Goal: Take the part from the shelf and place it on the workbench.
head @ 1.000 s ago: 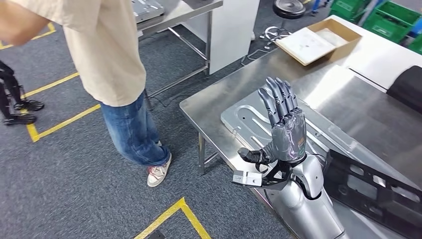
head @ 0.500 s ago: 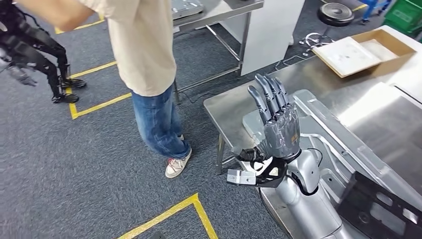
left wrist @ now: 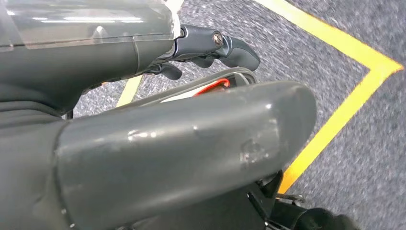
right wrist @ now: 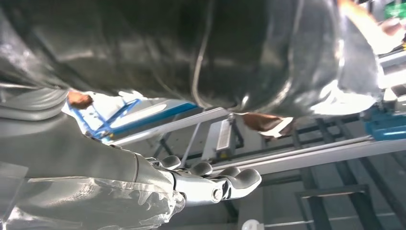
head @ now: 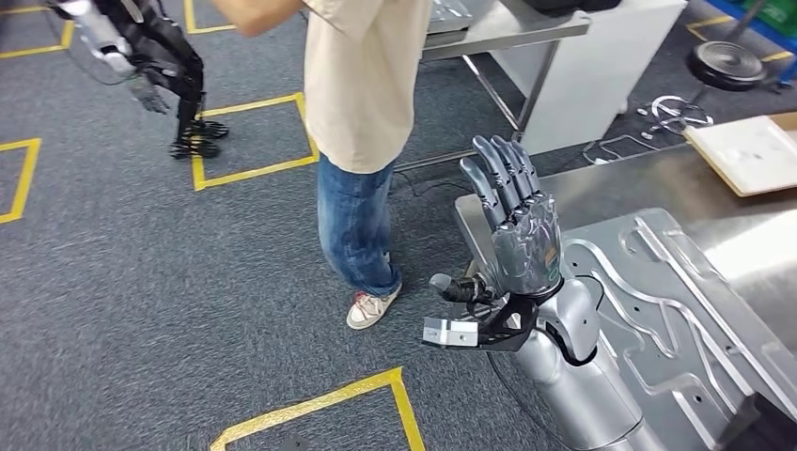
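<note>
The robot's right hand (head: pixel 512 235) is raised at the near corner of the steel workbench (head: pixel 601 193), fingers stretched straight and close together, holding nothing. The left hand (left wrist: pixel 210 45) hangs over grey carpet and yellow floor tape (left wrist: pixel 344 110); whether it is spread or curled cannot be told. The stamped metal part (head: pixel 677 310) lies flat on the workbench beside the right arm. Beyond stands a person (head: pixel 362 122) in jeans, and farther off another robot (head: pixel 150 56)
</note>
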